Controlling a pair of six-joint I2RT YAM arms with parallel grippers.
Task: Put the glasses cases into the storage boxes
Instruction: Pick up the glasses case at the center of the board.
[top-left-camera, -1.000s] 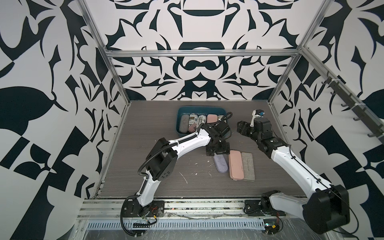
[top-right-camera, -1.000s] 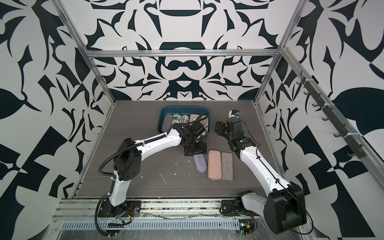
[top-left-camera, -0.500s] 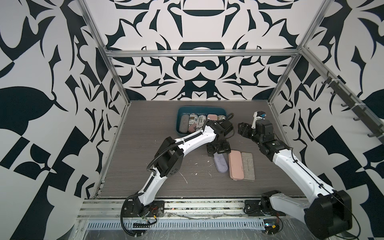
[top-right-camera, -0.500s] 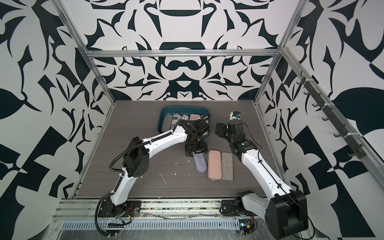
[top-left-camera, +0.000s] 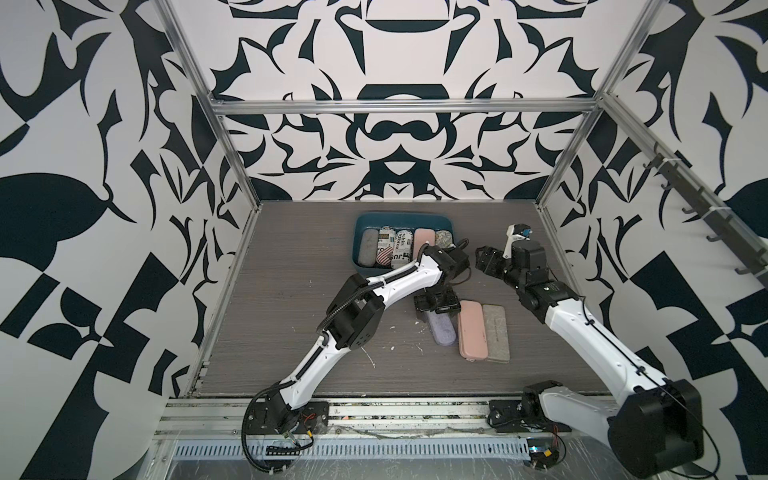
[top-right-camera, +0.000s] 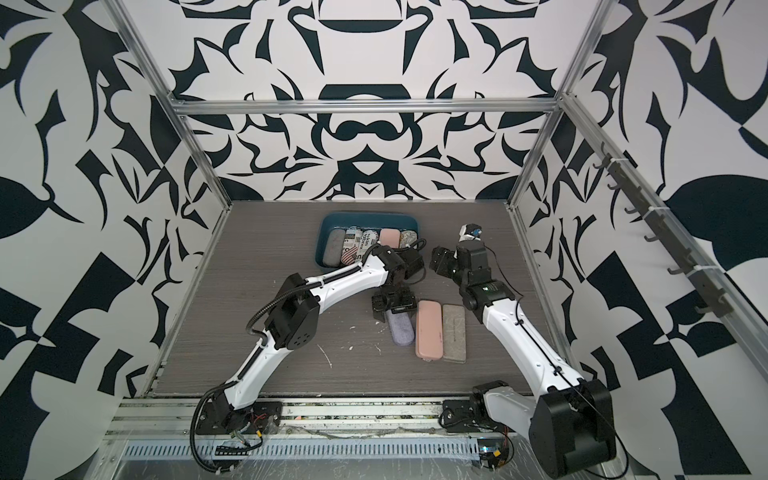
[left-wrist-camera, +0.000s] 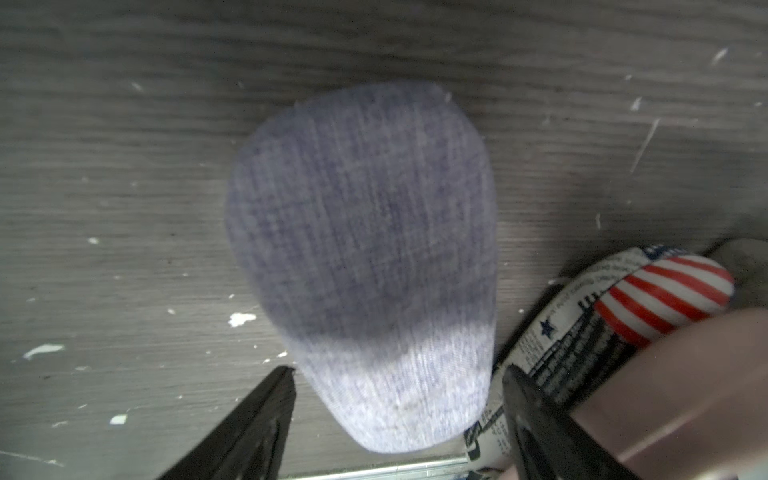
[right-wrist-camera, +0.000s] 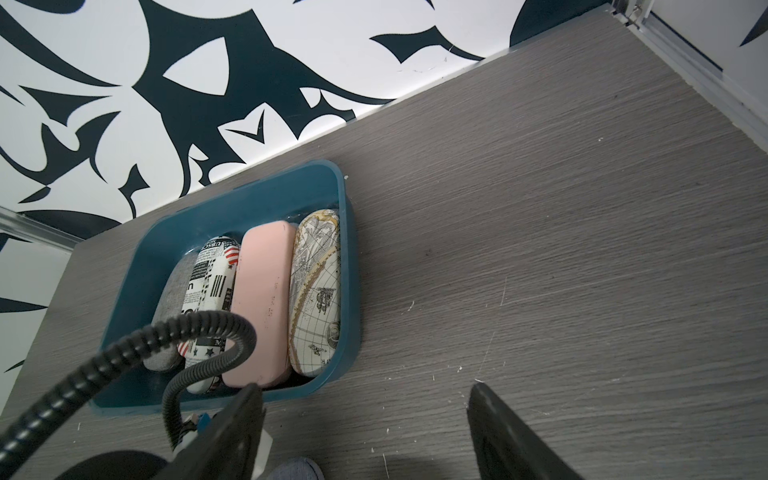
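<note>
Left wrist view: a lavender glasses case (left-wrist-camera: 361, 249), covered in woven cloth, lies flat on the grey wood-grain table (left-wrist-camera: 104, 166). Its rounded end sits between the two black fingers (left-wrist-camera: 266, 419) of the left gripper (left-wrist-camera: 397, 370). The jaws stand wide, one on each side of the case, not pressing it. In both top views this case lies right of centre, on the near side of the tray and slightly angled, with the gripper over its far end.

Handling, as a judgement: it looks like a stiff shell under soft fabric — light, not fragile, grippy rather than slick. The domed top could let fingers ride up. The best hold seems to be across the narrow width, low on the long sides and nearer the middle than the end, so it does not tip when lifted.

The right gripper (right-wrist-camera: 365, 392) hovers empty with its jaws spread, just right of the storage box (top-left-camera: 401, 216), a dark teal tray at far centre.

Counts:
- **Tray:** one.
- **Cases in the tray:** five in a row, left to right: a grey case (top-left-camera: 367, 249), a newspaper-print case with a flag (top-left-camera: 384, 251), a plain newspaper-print case (top-left-camera: 401, 247), a pink case (top-left-camera: 424, 240) and a beige map-print case (right-wrist-camera: 316, 291).
- **Cases on the table:** three show from above — the lavender one, then a second pink case (top-left-camera: 472, 330) and a grey felt case (top-left-camera: 495, 332), touching side by side to its right.
- **Possible fourth:** the left wrist view shows a flag-and-newsprint case (left-wrist-camera: 623, 316) just beside the lavender one. From above, the second pink case seems to hide it.
</note>
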